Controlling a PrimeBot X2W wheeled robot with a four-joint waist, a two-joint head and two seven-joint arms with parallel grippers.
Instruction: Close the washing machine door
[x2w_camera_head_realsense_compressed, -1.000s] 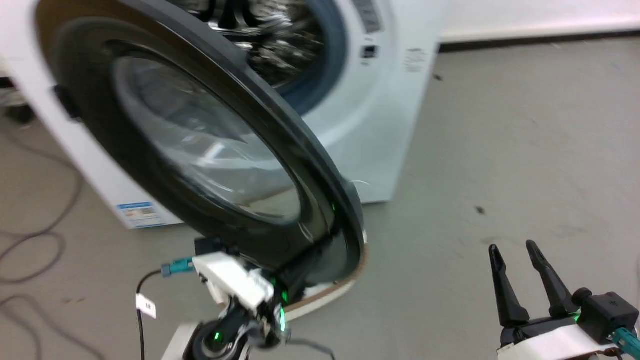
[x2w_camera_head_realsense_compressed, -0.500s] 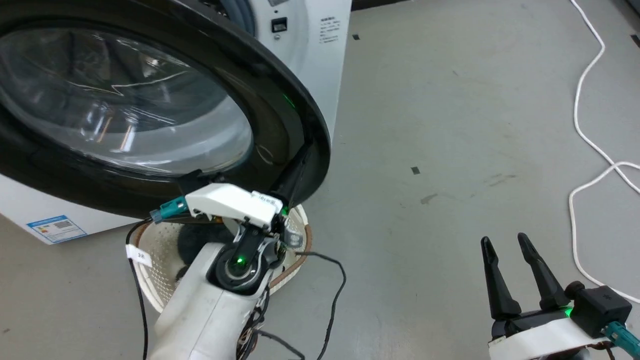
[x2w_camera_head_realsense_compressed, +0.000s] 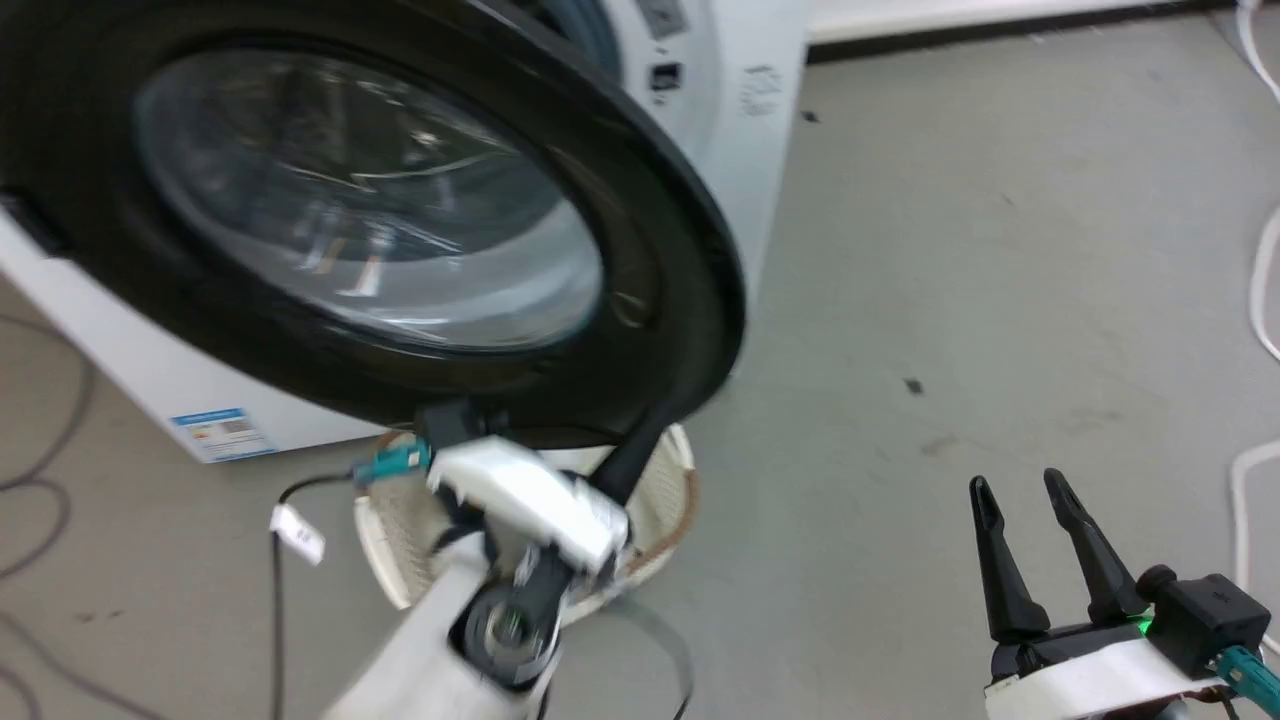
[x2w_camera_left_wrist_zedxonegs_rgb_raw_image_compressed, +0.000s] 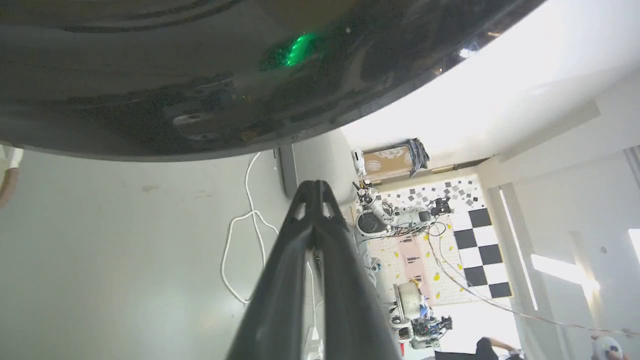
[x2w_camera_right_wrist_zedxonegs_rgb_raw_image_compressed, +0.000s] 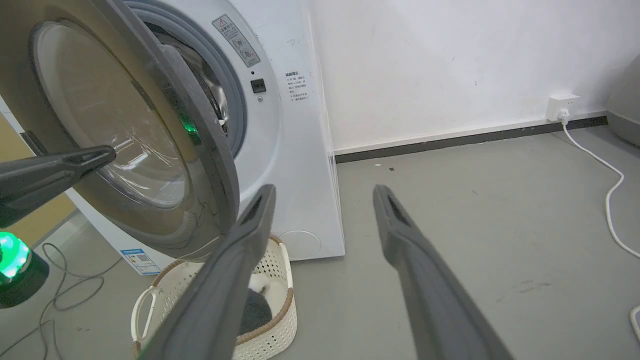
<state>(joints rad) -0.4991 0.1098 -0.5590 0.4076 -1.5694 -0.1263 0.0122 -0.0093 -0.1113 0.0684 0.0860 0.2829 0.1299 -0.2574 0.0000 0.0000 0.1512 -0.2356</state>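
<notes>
washing machine (x2w_camera_right_wrist_zedxonegs_rgb_raw_image_compressed: 295, 150) stands white against the wall (x2w_camera_right_wrist_zedxonegs_rgb_raw_image_compressed: 425, 65), grey gasket (x2w_camera_right_wrist_zedxonegs_rgb_raw_image_compressed: 239, 107) exposed. washing machine door (x2w_camera_head_realsense_compressed: 380, 220) is open, swung partway out at an angle to the front. Its free edge is on the right of the head view, hanging above the cream basket (x2w_camera_right_wrist_zedxonegs_rgb_raw_image_compressed: 270, 320) on the floor (x2w_camera_head_realsense_compressed: 950, 250). left gripper (x2w_camera_left_wrist_zedxonegs_rgb_raw_image_compressed: 315, 187): fingers pressed together with nothing between them, tips close under the door's lower glossy rim. Can't tell from these views whether they actually touch. right gripper (x2w_camera_head_realsense_compressed: 1030, 510): fingers apart, empty, well clear of the door. Step in hand, as I read it: shove the door shut with the left arm's closed fingers. To do it well, load the black ring (x2w_camera_head_realsense_compressed: 670, 300), not the glass bowl (x2w_camera_right_wrist_zedxonegs_rgb_raw_image_compressed: 120, 125). Stay near the free edge, away from the hinge side, for leverage. Follow the door's arc so the tips don't skate off the gloss. Drive through until it seats at the latch slot (x2w_camera_right_wrist_zedxonegs_rgb_raw_image_compressed: 257, 86); a soft push will likely bounce off the gasket. Keep the forearm off the basket rim and the fingertips out of the closing gap.
</notes>
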